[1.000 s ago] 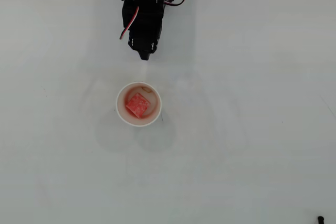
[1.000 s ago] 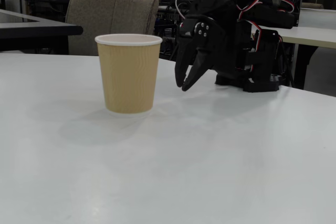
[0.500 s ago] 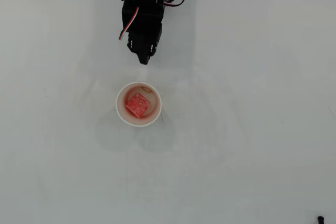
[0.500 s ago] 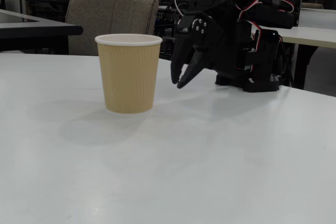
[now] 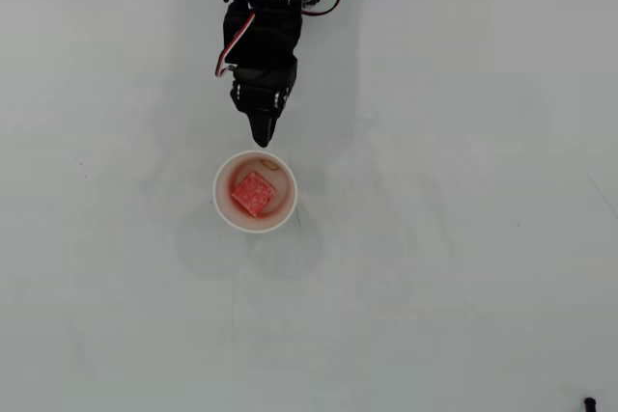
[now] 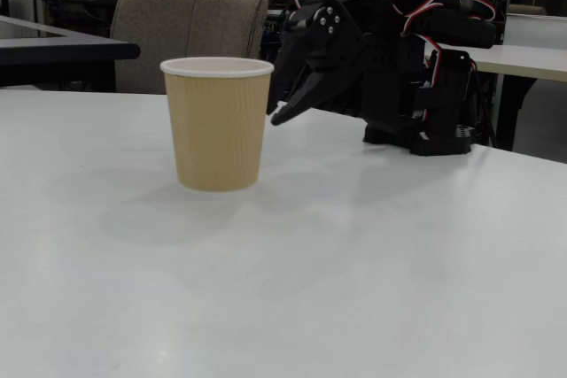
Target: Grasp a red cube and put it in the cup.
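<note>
The red cube [image 5: 252, 193] lies inside the cup [image 5: 281, 211], seen from above in the overhead view. In the fixed view the cup [image 6: 217, 126] stands upright as a tan ribbed paper cup with a white rim, and its wall hides the cube. My black gripper [image 5: 261, 141] hovers just behind the cup's far rim, pointing at it. In the fixed view the gripper [image 6: 274, 117] hangs to the right of the cup, a little below rim height, not touching it. Its fingers are together and hold nothing.
The arm's black base [image 6: 434, 104] with red and white wires sits at the back of the white table [image 6: 354, 263]. A padded chair [image 6: 190, 33] and other desks stand behind the table. A small dark object [image 5: 589, 402] lies at the overhead view's lower right corner.
The gripper has reached forward towards the cup and risen slightly, ending just beside its rim. Cup and cube have not moved.
</note>
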### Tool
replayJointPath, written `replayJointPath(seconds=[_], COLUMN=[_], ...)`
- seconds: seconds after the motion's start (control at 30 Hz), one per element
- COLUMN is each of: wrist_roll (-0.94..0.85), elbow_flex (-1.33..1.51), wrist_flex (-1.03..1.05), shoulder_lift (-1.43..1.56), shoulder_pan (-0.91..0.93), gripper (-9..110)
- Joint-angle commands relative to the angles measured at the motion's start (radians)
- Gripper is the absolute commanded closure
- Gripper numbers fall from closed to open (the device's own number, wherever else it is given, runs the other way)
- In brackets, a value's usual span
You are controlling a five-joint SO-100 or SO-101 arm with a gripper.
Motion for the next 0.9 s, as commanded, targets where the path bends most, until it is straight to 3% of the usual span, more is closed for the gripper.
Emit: replayJointPath(seconds=[0.0, 0.87], wrist_roll=[0.011, 0.0], elbow_flex=[0.072, 0.072], wrist_flex=[-0.025, -0.023], shoulder_lift=[0.008, 0.008], shoulder_pan=[0.014, 0.005], gripper=[101, 101])
